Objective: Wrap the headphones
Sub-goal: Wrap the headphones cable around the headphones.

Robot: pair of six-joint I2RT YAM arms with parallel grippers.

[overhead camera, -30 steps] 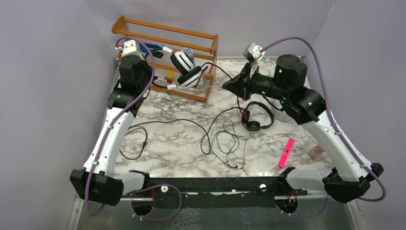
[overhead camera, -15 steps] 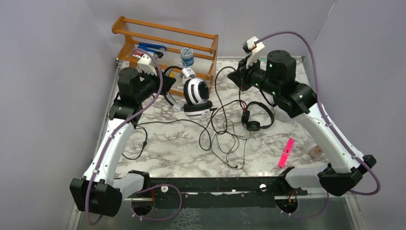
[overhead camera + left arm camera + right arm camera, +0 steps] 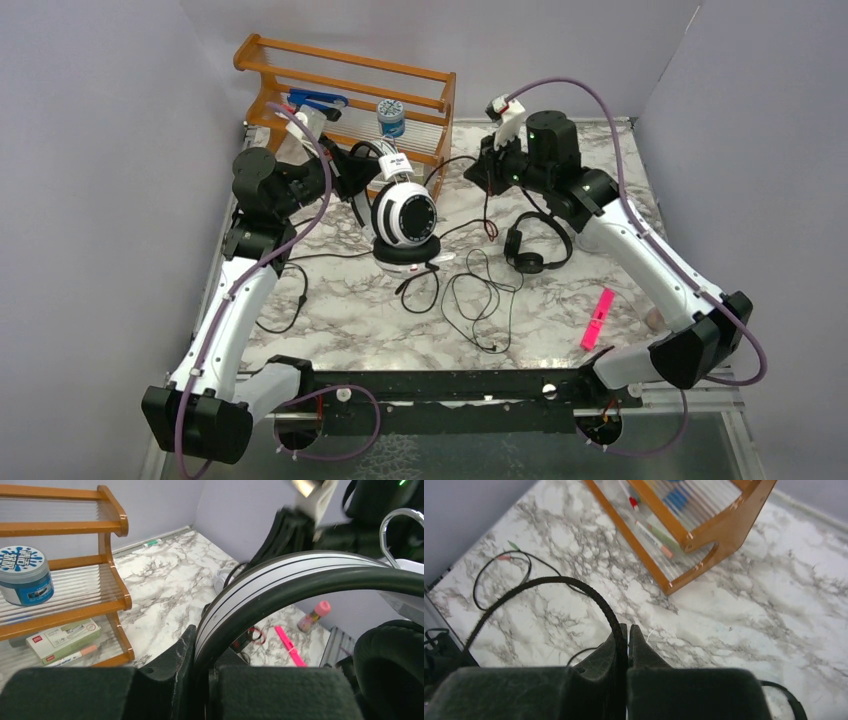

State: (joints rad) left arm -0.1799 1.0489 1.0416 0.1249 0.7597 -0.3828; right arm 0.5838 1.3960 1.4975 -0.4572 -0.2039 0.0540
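At 6 o'clock on the marbled worktop [image 3: 340,300], black cord [image 3: 549,579] is lying in loose, tangled loops. A pink marker [image 3: 597,318] is lying at 4 o'clock with a small pink-capped bottle [image 3: 314,616] just beyond it; any print on either is too small to read. At 3 o'clock the black headphones [image 3: 535,245] are lying flat, ear cups together. Just left of centre, the white headphones with black ear pads [image 3: 405,215] are standing on edge, the lower pad seeming to touch the worktop and the round white cup with its black rings facing up. A white plastic end piece of the headband is at their top, its dark print unreadable. The left pincer [image 3: 200,660] is clamping their headband, a silver-white strip with thin black lines over a black inner band. The right pincer [image 3: 628,630] is pinching a strand of the black cord with its fingers closed; I cannot tell which set that strand belongs to. At 11 o'clock, farthest back, a wooden rack [image 3: 345,90] is holding a blue-lidded jar [image 3: 22,575] whose splash-patterned lid is carrying lettering I cannot make out. On the shelf below, a white box [image 3: 67,637] is showing a small red logo, also illegible.
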